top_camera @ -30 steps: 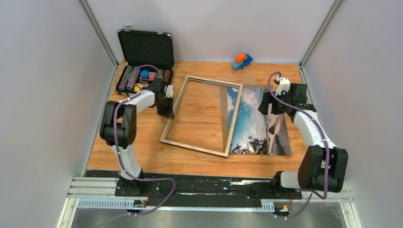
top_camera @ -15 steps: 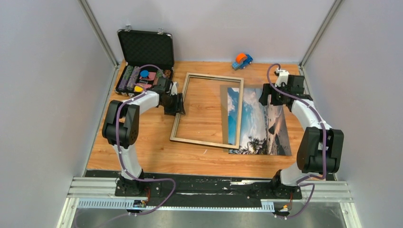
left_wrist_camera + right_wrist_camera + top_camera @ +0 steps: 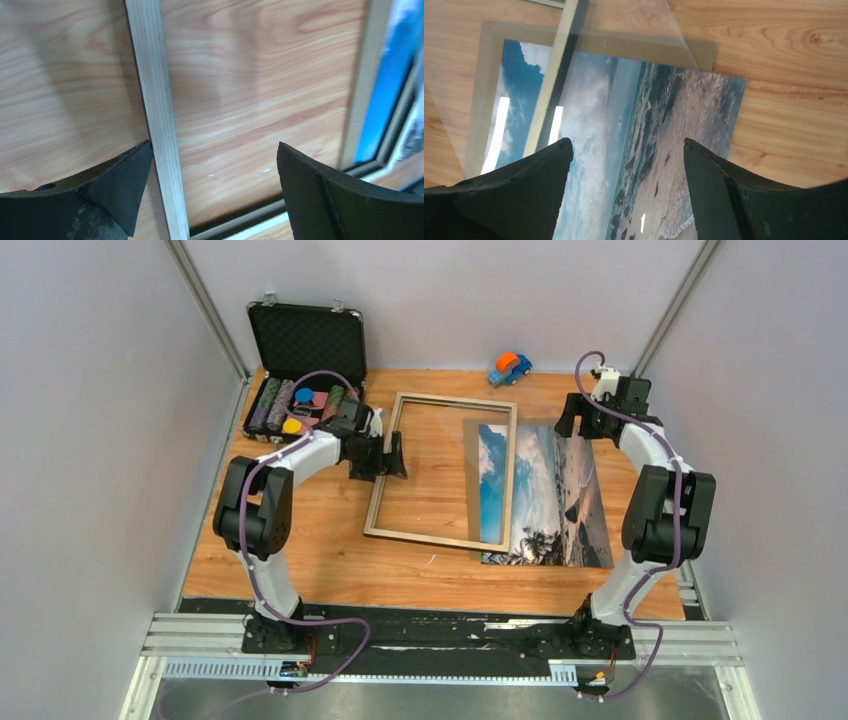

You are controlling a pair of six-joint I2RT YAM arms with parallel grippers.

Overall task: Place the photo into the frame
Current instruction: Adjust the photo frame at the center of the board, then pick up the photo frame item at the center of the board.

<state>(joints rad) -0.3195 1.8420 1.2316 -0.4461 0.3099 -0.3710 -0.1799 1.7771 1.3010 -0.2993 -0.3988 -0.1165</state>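
Frame: you can see one frame [image 3: 455, 400], pale wood, lying in the middle of the table [image 3: 300, 550]. Its right side lies over the left part of the photo.
Photo: there is one photo [image 3: 560, 500], a beach with blue sky. It lies flat on the right side of the table, partly under the frame and not inside it.
Left gripper: your left gripper [image 3: 393, 455] is at the frame's left side. Its fingers are spread apart and hold nothing.
Right gripper: your right gripper [image 3: 572, 423] is over the far end of the photo. Its fingers are apart too, with nothing between them.
Only the top view shows: both arms, the whole frame, the black chip case [image 3: 305, 370] at the far left and the toy car [image 3: 510, 367] at the far edge.
Only the left wrist view shows: the frame's thin wood bar [image 3: 157, 100] sits right beside one finger, and the other finger is well away from it. A strip of blue sky [image 3: 390, 75] shows at the right.
The right wrist view shows: a wood bar [image 3: 556, 65] crossing the sky part of the photo [image 3: 659, 140], and a brownish sheet [image 3: 649, 45] sticking out past the photo's edges.
Count: two arms, two grippers, one frame, one photo, one case, one toy car.
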